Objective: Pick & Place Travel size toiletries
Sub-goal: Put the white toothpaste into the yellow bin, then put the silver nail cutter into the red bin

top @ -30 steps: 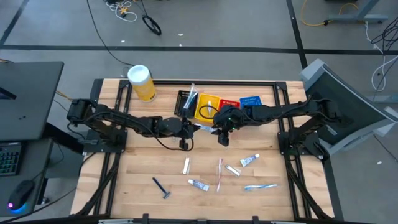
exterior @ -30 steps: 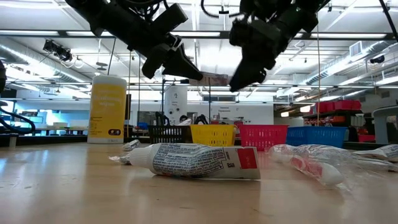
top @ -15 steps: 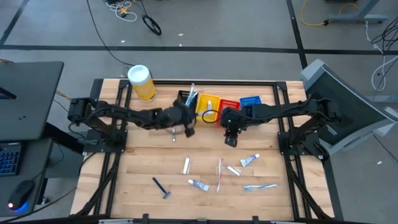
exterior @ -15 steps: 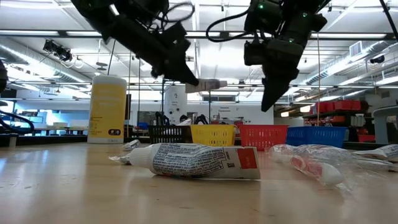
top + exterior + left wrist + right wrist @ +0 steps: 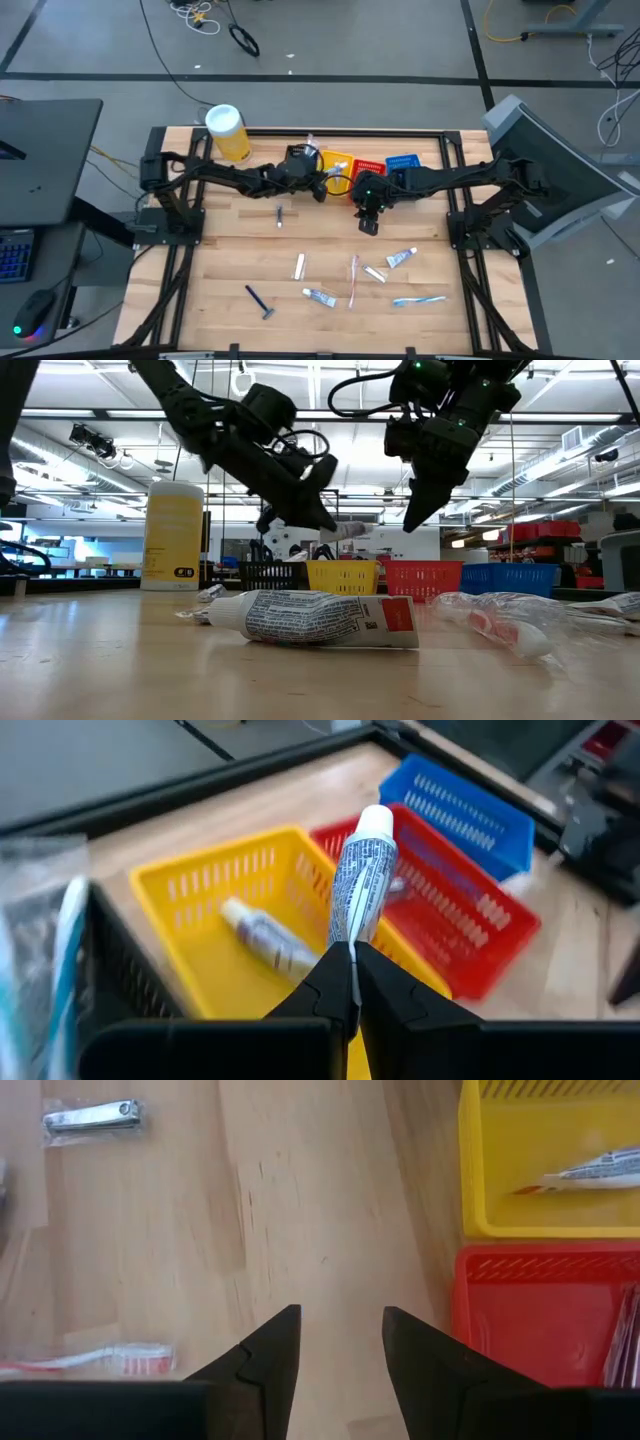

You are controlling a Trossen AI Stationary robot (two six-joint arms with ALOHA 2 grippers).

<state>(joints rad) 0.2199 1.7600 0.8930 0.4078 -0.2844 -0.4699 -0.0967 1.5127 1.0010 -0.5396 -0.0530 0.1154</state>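
My left gripper [image 5: 320, 188] hangs over the near rim of the yellow basket [image 5: 335, 172], shut on a small white tube with blue print [image 5: 360, 880]. Another tube [image 5: 265, 935] lies in that basket. My right gripper [image 5: 340, 1335] stands open over bare wood, near the red basket [image 5: 368, 166], with nothing between its fingers. Loose on the near half of the table lie several tubes [image 5: 320, 296], two toothbrushes [image 5: 418, 300] and a dark razor [image 5: 260, 301]. My left gripper pinches the tube's flat crimped end [image 5: 352, 945] between its two fingertips. The fingers slant down toward the far right. The tube sticks out ahead of them, cap end [image 5: 375, 820] farthest away, lifted clear above the yellow basket.
Black [image 5: 298, 160], yellow, red and blue [image 5: 403, 162] baskets stand in a row at the far edge; a packed toothbrush [image 5: 65, 940] stands in the black one. A yellow canister [image 5: 228, 133] is at the far left. A nail clipper [image 5: 280, 214] lies mid-table.
My left gripper has carried the tube toward the far edge and right, from mid-table to over the yellow basket, sinking a little and rolling its wrist, and has stayed shut. The tube is still lifted clear. My right gripper has tipped a little and shifted slightly.
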